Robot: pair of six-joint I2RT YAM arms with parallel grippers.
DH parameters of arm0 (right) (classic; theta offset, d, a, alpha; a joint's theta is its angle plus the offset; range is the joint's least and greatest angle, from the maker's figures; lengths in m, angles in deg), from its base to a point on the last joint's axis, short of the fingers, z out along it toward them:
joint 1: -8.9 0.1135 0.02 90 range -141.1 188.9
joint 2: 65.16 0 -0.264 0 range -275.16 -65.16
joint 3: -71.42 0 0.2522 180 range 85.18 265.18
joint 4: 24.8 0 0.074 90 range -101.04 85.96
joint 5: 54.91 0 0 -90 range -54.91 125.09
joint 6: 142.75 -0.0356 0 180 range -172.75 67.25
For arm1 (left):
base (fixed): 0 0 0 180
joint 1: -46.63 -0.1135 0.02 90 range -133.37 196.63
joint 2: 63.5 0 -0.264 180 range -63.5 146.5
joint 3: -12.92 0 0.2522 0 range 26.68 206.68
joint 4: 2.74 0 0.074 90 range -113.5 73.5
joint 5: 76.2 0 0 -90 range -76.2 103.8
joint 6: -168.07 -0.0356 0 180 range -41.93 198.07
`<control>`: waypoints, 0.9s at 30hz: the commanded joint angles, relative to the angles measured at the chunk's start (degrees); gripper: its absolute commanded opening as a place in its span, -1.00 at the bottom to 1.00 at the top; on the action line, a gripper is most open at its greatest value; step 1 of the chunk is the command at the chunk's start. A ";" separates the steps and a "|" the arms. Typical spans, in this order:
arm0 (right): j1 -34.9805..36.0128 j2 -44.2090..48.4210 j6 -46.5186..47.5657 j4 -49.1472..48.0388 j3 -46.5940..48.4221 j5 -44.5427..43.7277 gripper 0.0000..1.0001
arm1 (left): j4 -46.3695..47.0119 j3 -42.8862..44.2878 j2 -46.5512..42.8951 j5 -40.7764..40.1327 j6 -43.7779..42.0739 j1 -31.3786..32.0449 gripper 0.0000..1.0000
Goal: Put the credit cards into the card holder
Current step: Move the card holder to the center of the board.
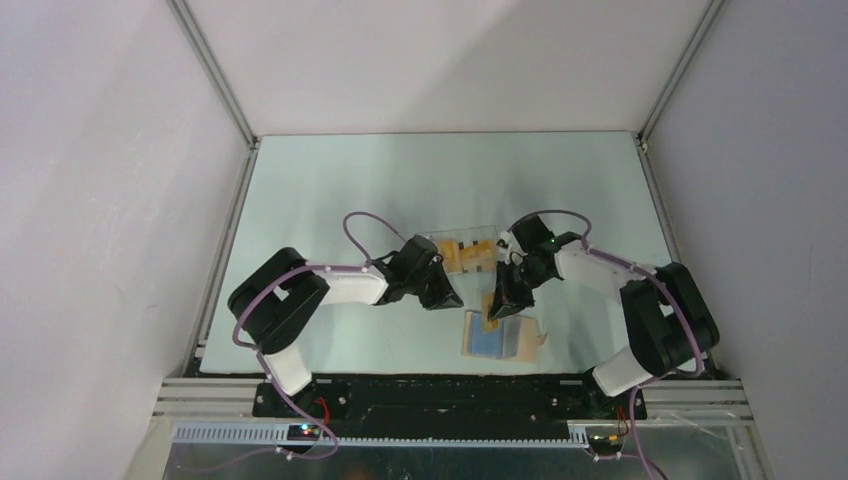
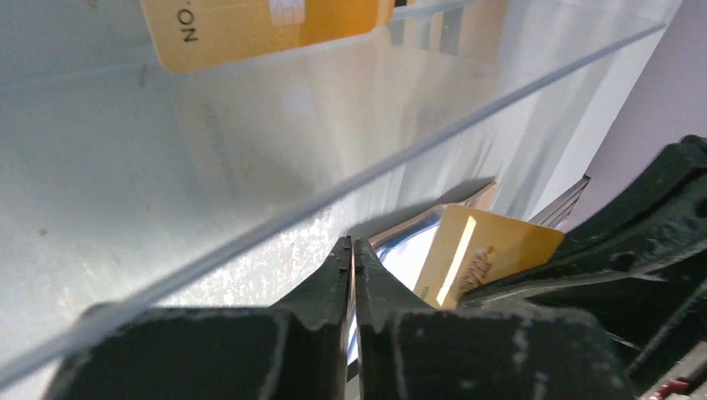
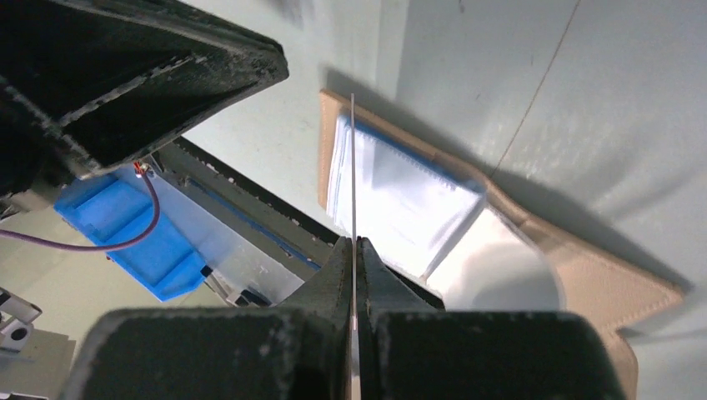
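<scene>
Centre of the overhead view: the right gripper (image 3: 353, 246) is clamped on a thin, stiff orange-yellow credit card (image 2: 488, 246). It holds the card on edge just above the card holder (image 3: 400, 196), a flat tan wallet lying open on the pale table (image 1: 330, 190), its light blue panels showing. To its left, the left gripper (image 2: 352, 250) has its jaws pressed together on nothing, just beside a clear plastic tray (image 2: 250, 150) holding other credit cards (image 2: 267, 25).
</scene>
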 commanded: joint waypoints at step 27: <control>0.62 10.72 -4.41 9.91 -7.07 -8.46 -1.00 | 0.45 2.83 -2.28 1.50 -2.43 2.63 -0.27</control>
